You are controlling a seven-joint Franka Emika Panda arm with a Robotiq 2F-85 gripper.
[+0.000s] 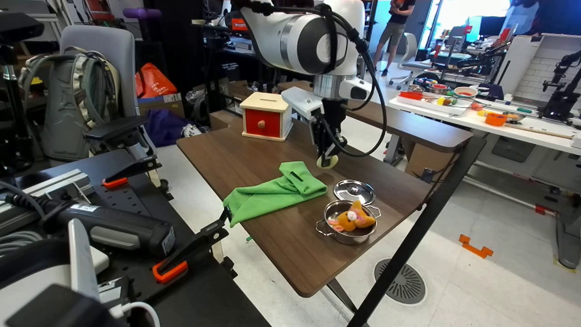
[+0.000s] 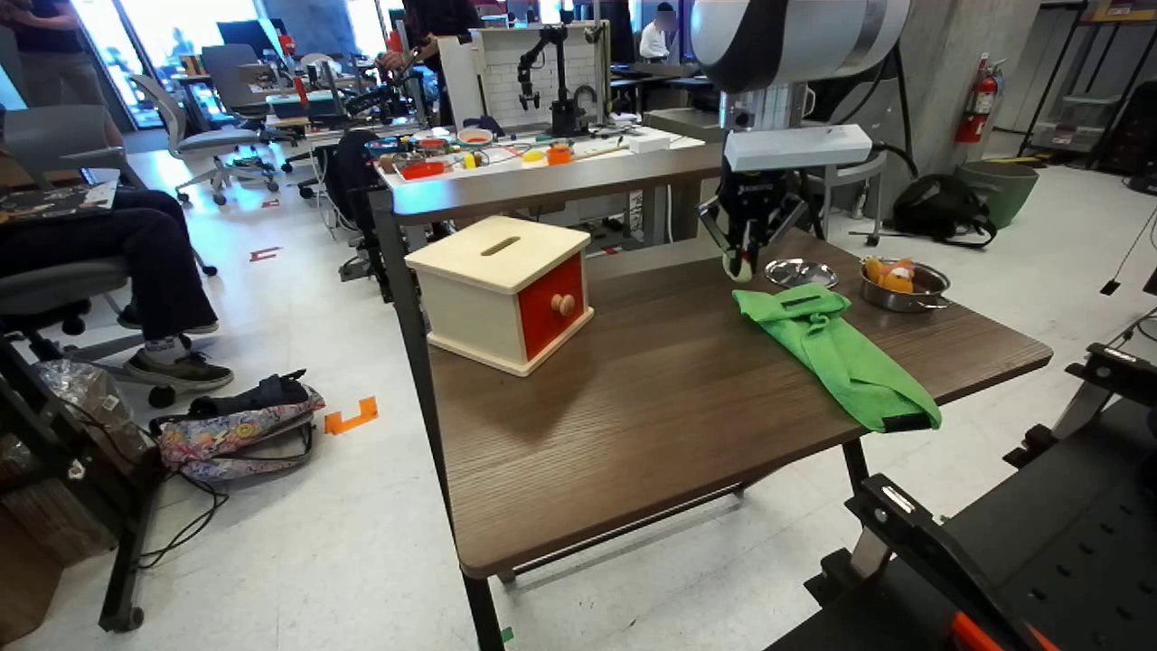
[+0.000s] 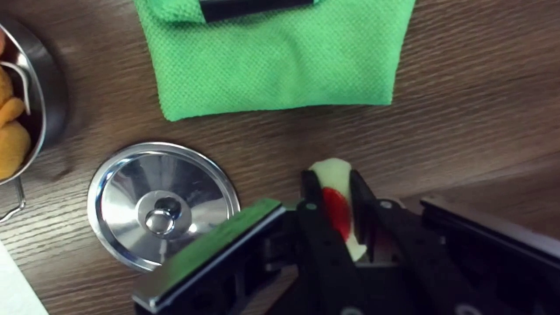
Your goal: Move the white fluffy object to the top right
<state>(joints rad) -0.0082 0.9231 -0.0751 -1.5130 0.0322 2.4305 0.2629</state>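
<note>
A pale whitish object with a red patch (image 3: 333, 170) sits between the fingers of my gripper (image 3: 331, 177) in the wrist view. The two fingers press on its sides, so the gripper is shut on it. Part of it is hidden behind the fingers. In both exterior views the pale object (image 1: 328, 162) (image 2: 739, 268) shows at the tips of the downward-pointing gripper (image 1: 325, 155) (image 2: 743, 251). It is low over the brown table (image 1: 295, 254); I cannot tell whether it touches the surface. I cannot tell whether its surface is fluffy.
A green cloth (image 1: 268, 197) lies beside the gripper. A metal lid (image 3: 127, 210) lies near it. A metal pot (image 1: 348, 237) holds an orange plush toy (image 1: 348, 221). A wooden box (image 2: 465, 312) with a red drawer (image 2: 549, 307) stands farther off. A raised shelf (image 1: 404, 122) borders the table.
</note>
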